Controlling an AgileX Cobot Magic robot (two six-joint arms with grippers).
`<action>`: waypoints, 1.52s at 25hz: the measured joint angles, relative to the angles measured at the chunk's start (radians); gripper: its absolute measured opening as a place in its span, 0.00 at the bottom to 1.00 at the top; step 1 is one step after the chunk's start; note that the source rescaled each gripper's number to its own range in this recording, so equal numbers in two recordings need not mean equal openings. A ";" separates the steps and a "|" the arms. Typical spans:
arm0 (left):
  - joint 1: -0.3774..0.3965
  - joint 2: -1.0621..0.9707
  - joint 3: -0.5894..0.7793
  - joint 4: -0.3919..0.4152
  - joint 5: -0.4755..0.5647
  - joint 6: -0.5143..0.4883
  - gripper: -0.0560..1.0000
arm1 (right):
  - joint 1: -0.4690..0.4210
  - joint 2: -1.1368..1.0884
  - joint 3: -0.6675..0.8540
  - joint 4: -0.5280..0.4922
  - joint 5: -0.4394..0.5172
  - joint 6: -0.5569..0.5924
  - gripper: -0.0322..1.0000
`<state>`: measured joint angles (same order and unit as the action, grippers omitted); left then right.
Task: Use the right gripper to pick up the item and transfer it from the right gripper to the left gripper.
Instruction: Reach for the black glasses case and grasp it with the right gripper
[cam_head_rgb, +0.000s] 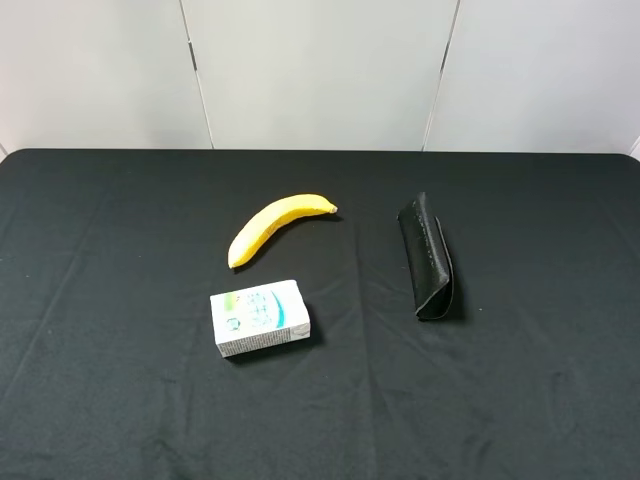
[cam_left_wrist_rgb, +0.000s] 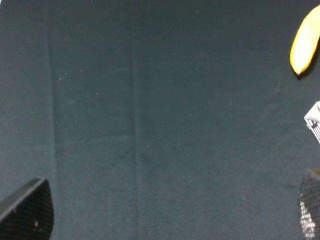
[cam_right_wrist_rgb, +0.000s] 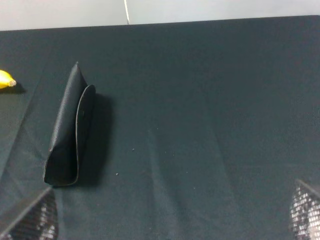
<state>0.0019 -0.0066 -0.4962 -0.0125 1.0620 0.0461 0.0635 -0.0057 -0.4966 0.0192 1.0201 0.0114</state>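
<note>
The item, a long matte black soft case (cam_head_rgb: 427, 258), lies on the black tablecloth right of centre, its long axis running front to back. It also shows in the right wrist view (cam_right_wrist_rgb: 70, 130). My right gripper (cam_right_wrist_rgb: 172, 205) is open and empty. The case lies ahead of it, off to the side of one fingertip (cam_right_wrist_rgb: 31, 217) and not between the fingers. My left gripper (cam_left_wrist_rgb: 172, 205) is open and empty over bare cloth, with only its fingertips (cam_left_wrist_rgb: 27, 210) showing. Neither gripper appears in the exterior high view.
A yellow banana (cam_head_rgb: 275, 226) lies left of centre, and a white-and-green carton (cam_head_rgb: 259, 316) sits in front of it. Both just show at the edge of the left wrist view, the banana (cam_left_wrist_rgb: 305, 42) and the carton (cam_left_wrist_rgb: 314, 120). A white wall stands behind the table (cam_head_rgb: 100, 400).
</note>
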 joint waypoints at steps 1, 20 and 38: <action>0.000 0.000 0.000 0.000 0.000 0.000 0.96 | 0.000 0.000 0.000 0.000 0.000 0.000 1.00; 0.000 0.000 0.000 0.000 0.000 0.000 0.96 | 0.000 0.000 0.000 0.001 0.000 0.000 1.00; 0.000 0.000 0.000 0.000 0.000 0.000 0.96 | 0.000 0.208 -0.089 0.001 0.000 0.000 1.00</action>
<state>0.0019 -0.0066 -0.4962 -0.0125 1.0620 0.0461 0.0635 0.2027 -0.5856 0.0200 1.0205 0.0114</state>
